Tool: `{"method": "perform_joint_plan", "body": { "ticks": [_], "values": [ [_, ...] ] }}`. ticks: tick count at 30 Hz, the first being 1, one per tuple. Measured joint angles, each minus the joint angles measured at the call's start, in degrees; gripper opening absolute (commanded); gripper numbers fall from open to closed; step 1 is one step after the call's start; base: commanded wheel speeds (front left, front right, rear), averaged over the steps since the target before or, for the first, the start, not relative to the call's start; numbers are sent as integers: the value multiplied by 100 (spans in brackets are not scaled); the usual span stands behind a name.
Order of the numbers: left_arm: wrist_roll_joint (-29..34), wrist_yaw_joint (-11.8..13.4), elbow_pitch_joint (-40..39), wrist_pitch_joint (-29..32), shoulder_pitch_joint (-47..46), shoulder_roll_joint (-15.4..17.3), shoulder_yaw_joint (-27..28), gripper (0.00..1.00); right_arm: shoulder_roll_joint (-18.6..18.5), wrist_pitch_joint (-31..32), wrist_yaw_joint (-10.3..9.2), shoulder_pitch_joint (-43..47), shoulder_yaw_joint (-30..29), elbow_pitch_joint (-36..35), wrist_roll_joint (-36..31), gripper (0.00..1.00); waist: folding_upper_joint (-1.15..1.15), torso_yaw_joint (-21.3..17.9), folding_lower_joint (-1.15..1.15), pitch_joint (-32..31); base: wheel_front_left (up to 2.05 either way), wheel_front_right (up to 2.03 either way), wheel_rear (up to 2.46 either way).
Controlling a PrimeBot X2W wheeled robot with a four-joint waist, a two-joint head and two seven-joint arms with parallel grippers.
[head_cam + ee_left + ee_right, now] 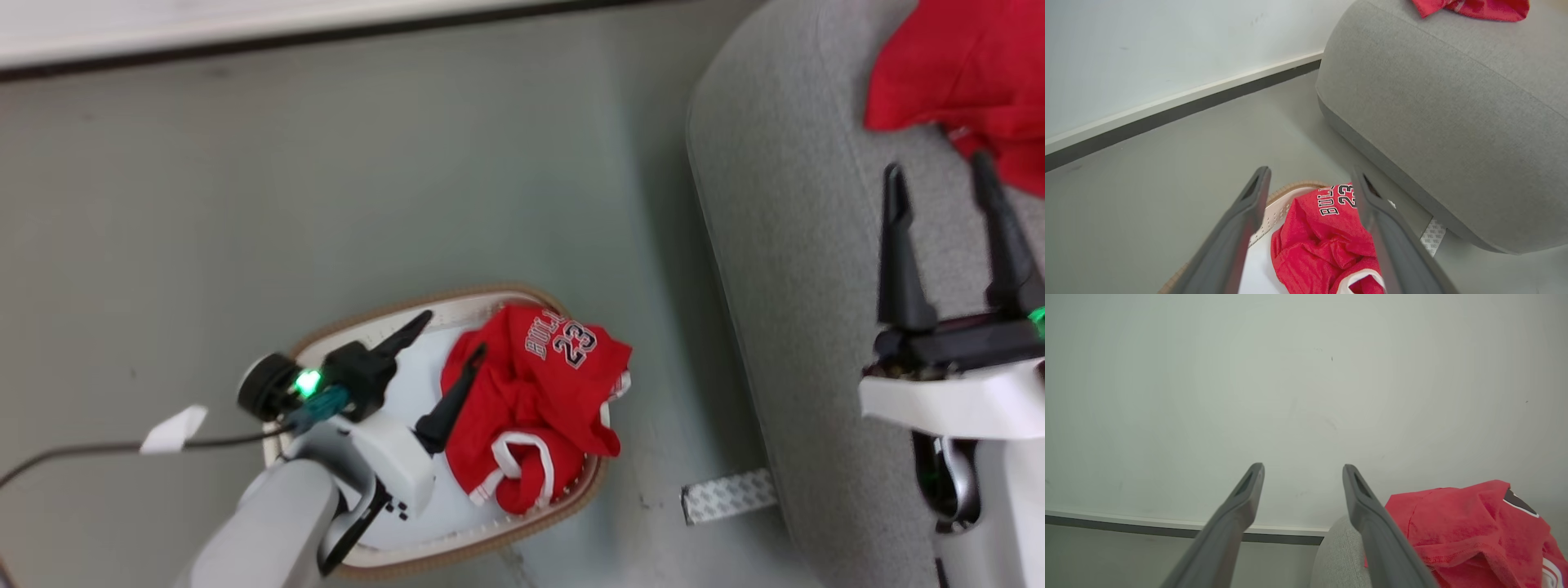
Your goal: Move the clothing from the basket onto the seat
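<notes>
Red cloth sits in two places. One garment [963, 73] lies bunched on the seat [800, 269] at the upper right of the head view, so half the job looks done. The jersey [539, 400] is in the basket [490, 291], lower centre, filling its right half and spilling over the right rim.

The left gripper [454, 332] hangs over the basket with its fingers spread wide and holding nothing. One fingertip is at the jersey's left edge, the other over the bare white bottom. It seems placed to straddle a fold and pinch it, though whether it touches the cloth I cannot tell.

The right gripper [937, 162] is over the seat at the right edge of the frame, fingers apart and empty, just below the garment there. It is probably parked clear of the left arm's path.

The jersey is crumpled. Its long axis runs roughly top to bottom in the head view, leaning a little. The "BULLS 23" lettering is at the upper end, rising toward the upper right, and a white-trimmed opening is at the lower end.
</notes>
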Motion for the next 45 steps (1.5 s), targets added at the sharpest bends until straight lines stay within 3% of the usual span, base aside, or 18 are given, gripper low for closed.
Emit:
{"method": "perform_joint_plan", "body": {
  "ticks": [15, 28, 38, 44, 45],
  "values": [
    [-748, 0, 1278, 456, -1549, 400, -2093, 100, -5, -16, 0, -762, -249, -843, 293, 100, 0, -392, 0, 1443, 0, 0, 0],
    [-1473, 0, 2235, 943, -2558, 688, -3594, 100, -5, -16, 0, -887, -43, -1202, 630, 100, 0, -877, -1, 2359, 0, 0, 0],
    [-1693, 0, 2606, 1148, -2867, 654, -4088, 100, -3, -16, 0, -616, 53, -1377, 501, 100, 0, -757, -1, 2647, 15, 15, 15],
    [-1555, 0, 2350, 945, -2866, 670, -4118, 100, -3, -18, 0, -522, 119, -1515, 378, 100, 0, -627, -1, 2729, 9, 9, 9],
    [-1549, 0, 2276, 889, -2858, 679, -4121, 64, -3, -16, 0, -521, 120, -1514, 377, 100, 0, -622, -1, 2736, 0, 0, 0]
  ]
}}
